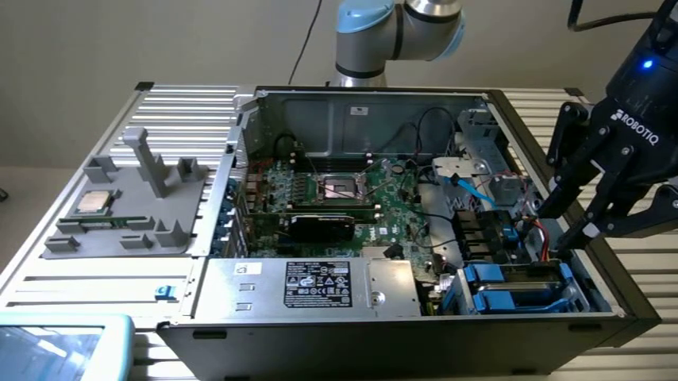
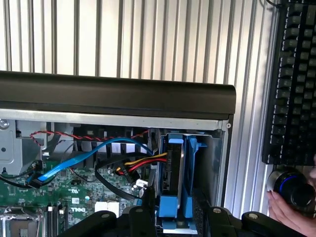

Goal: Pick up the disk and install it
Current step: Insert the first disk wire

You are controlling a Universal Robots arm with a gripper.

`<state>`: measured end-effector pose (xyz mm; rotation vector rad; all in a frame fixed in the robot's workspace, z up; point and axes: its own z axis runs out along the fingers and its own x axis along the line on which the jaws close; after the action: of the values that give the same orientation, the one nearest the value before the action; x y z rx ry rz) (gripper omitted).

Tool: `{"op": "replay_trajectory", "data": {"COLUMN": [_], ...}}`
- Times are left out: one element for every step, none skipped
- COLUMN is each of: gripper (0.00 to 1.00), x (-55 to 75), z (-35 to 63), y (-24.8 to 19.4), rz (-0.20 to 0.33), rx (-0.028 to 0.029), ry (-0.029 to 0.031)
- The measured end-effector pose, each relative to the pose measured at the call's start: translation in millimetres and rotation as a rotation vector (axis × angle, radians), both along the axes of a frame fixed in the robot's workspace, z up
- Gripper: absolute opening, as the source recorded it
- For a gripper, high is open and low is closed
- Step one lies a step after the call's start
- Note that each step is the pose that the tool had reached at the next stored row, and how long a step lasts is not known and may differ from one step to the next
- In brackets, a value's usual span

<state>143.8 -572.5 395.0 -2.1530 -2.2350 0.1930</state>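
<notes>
Disk (image 2: 175,168) seemingly seated in drive bay (image 2: 215,163), fingers (image 2: 219,222) parted, empty, poised above; calls for clearing cables (image 2: 143,160) carefully.

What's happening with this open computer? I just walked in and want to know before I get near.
A robot arm's gripper hangs over the drive bay corner of the open computer case, at the exterior view's right. Its fingers are spread and hold nothing. Below it, the blue-bracketed disk stands in the bay beside another blue bracket, with cables running to that area. A processor chip sits on the grey tray outside the case. A person's hand rests on a knob near a keyboard.
</notes>
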Motion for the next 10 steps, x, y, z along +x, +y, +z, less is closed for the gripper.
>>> {"op": "replay_trajectory", "data": {"gripper": [0.43, 0.43, 0.43, 0.43, 0.43, 0.43, 0.43, 0.43, 0.43, 0.43], "x": [0.0, 0.0, 0.0, 0.0, 0.0, 0.0, -0.6, -3.4, -6.3, -9.3], "z": [0.0, 0.0, 0.0, 0.0, 0.0, 0.0, 0.1, 0.1, -0.1, -0.3], "y": [0.0, 0.0, 0.0, 0.0, 0.0, 0.0, 0.0, 0.2, 0.4, 0.5], "rz": [0.0, 0.0, 0.0, 0.0, 0.0, 0.0, 0.0, 0.0, 0.0, 0.0], "rx": [0.0, 0.0, 0.0, 0.0, 0.0, 0.0001, -0.0003, -0.0007, -0.0026, -0.0049], "ry": [0.0, 0.0, 0.0, 0.0, 0.0, 0.0, -0.0003, -0.0028, -0.0057, -0.0084]}}
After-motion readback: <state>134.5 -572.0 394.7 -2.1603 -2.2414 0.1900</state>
